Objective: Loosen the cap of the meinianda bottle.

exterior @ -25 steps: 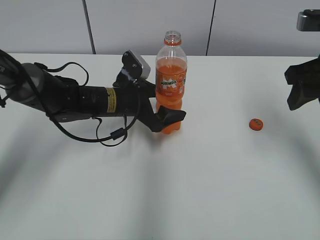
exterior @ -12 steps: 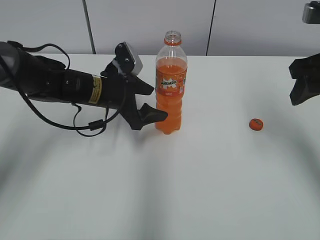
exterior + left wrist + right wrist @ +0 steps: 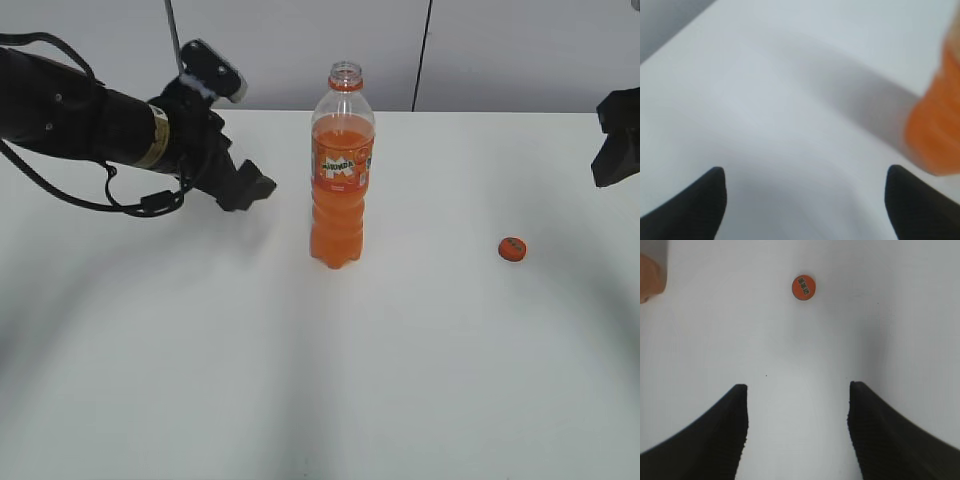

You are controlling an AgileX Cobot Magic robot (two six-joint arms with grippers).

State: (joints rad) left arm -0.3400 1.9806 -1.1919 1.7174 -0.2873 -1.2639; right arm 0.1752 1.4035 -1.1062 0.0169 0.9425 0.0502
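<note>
from the front, the meinianda bottle [image 3: 341, 170] stands upright and uncapped mid-table, the cap [image 3: 512, 248] lies flat on the white table [image 3: 400, 350] well off to its right, and the left gripper [image 3: 240, 185] hangs apart from the bottle on its left. the left wrist view shows spread, empty jaws with the blurred bottle at the right edge. the right wrist view shows the right gripper [image 3: 797, 432] spread and empty, the cap ahead of it.
</note>
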